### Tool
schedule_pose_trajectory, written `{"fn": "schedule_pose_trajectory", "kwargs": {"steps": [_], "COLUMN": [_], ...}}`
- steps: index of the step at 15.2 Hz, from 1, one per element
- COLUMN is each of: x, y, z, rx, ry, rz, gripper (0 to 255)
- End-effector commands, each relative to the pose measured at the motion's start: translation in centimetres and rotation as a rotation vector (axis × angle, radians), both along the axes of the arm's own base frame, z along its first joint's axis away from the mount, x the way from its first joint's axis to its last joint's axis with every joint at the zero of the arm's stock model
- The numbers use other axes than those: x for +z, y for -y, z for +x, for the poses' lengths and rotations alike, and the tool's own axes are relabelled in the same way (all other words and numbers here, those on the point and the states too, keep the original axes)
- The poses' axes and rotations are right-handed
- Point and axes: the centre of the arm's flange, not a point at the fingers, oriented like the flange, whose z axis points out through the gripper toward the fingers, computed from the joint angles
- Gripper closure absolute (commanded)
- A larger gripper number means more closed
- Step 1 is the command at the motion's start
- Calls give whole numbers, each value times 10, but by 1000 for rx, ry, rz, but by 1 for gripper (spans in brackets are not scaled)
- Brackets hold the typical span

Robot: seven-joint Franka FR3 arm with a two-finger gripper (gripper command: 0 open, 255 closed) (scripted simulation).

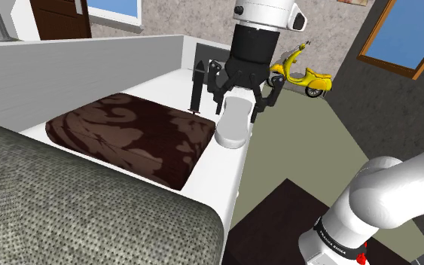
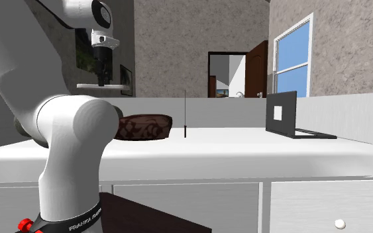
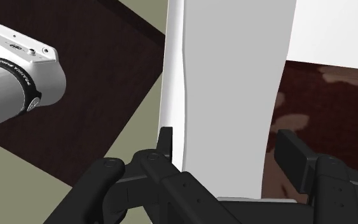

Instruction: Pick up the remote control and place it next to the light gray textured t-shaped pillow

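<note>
One remote, a plain pale-grey rounded slab, hangs above the edge of the white surface, clasped between the two black fingers of the gripper. Just beside it lies one brown cushion with a swirled pattern. One grey coarse-woven pillow lies beyond that.

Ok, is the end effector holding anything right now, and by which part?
The end effector clasps the pale remote control across its width, a finger on each long edge.
</note>
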Motion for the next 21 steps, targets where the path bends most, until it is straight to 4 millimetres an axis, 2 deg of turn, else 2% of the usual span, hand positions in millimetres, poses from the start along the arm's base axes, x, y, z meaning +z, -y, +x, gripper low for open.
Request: {"fn": "schedule_pose_trajectory", "kwargs": {"steps": [1,21], "x": [0,-105], "y": [-15,-15], "z": [-11,-11], "rx": [-1,-1], "ry": [0,0], "rz": [0,0], "gripper": [255,255]}}
